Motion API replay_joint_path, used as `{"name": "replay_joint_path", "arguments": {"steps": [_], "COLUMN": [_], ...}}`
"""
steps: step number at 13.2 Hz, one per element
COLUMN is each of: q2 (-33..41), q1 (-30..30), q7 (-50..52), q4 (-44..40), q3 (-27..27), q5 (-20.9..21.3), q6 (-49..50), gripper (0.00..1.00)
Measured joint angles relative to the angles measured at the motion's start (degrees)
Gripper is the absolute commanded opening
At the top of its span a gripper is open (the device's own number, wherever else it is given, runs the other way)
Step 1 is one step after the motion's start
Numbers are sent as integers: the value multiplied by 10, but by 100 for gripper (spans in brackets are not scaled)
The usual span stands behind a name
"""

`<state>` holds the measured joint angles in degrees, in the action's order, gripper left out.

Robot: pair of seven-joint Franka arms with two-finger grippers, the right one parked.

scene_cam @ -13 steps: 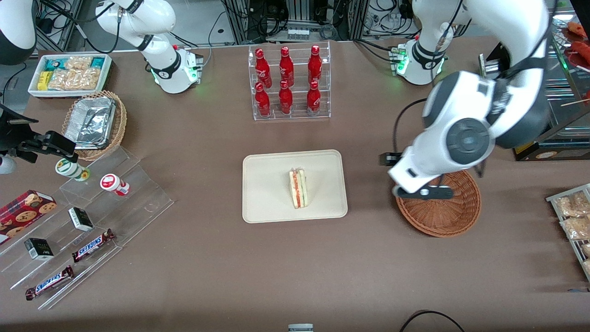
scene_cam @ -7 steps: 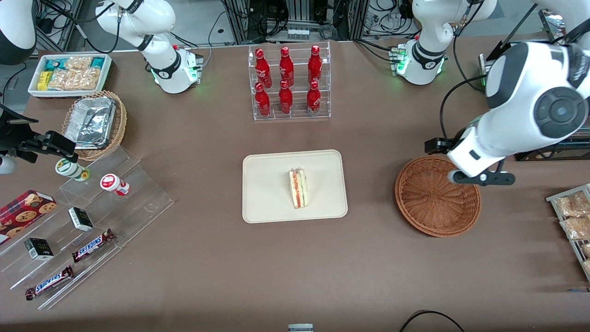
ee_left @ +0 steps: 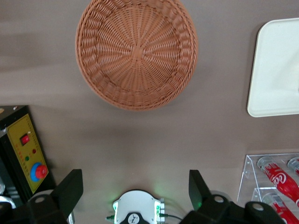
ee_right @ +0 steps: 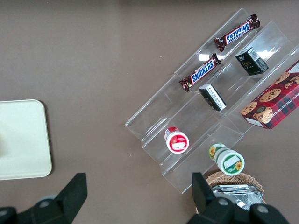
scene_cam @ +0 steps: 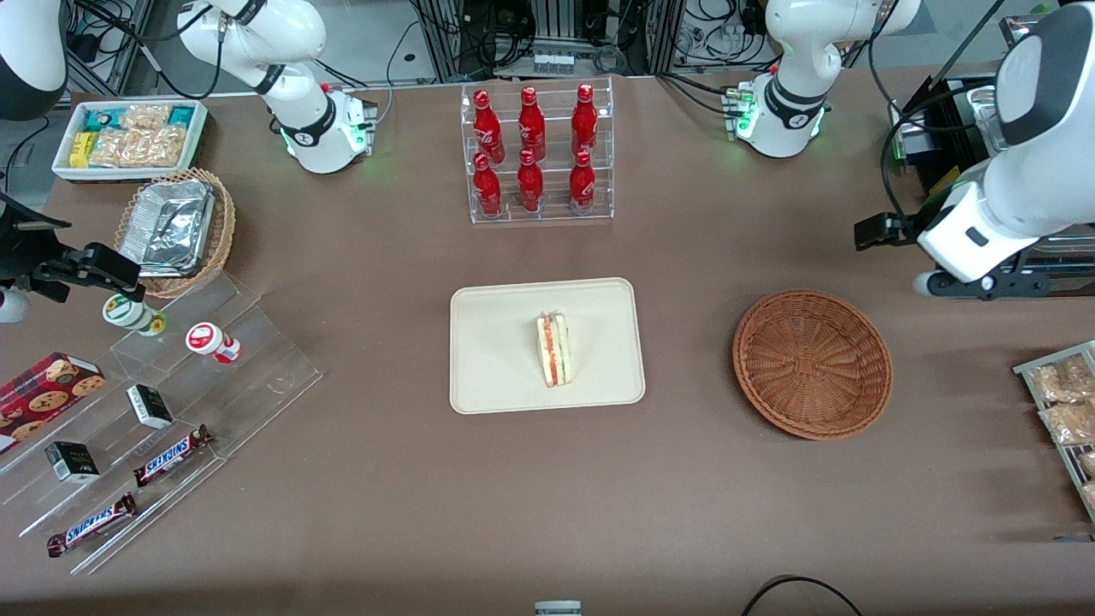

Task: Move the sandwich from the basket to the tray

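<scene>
The sandwich (scene_cam: pixel 554 349), a white bread wedge with red and green layers at its cut edge, lies on the cream tray (scene_cam: pixel 488 376) at the table's middle. The reddish-brown wicker basket (scene_cam: pixel 813 364) stands beside the tray toward the working arm's end, with nothing in it. The left wrist view shows the basket (ee_left: pixel 135 51) and a corner of the tray (ee_left: pixel 275 70). My gripper (scene_cam: pixel 984 284) hangs above the table, farther from the front camera than the basket and off to the working arm's end. In the left wrist view the gripper (ee_left: pixel 134 189) is open and holds nothing.
An acrylic rack of red bottles (scene_cam: pixel 535 154) stands farther back than the tray. A box with a yellow panel (ee_left: pixel 25 149) and a rack of snack packets (scene_cam: pixel 1065 402) sit at the working arm's end. Stepped acrylic shelves (scene_cam: pixel 171 385), a foil-filled basket (scene_cam: pixel 175 227) and a white bin (scene_cam: pixel 128 137) are at the parked arm's end.
My gripper has moved from over the basket out toward the working arm's end and away from the front camera. The basket now shows whole. The sandwich has stayed on the tray.
</scene>
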<state>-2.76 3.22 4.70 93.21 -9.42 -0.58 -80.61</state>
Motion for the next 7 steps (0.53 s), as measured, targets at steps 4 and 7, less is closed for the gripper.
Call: {"name": "replay_joint_path", "arguments": {"steps": [4, 7], "q2": [17, 22], "q1": [-12, -33], "q7": [0, 0], "q4": [-6, -30], "q3": [24, 58], "q5": [0, 0], "q6": [18, 34], "gripper": [100, 100]}}
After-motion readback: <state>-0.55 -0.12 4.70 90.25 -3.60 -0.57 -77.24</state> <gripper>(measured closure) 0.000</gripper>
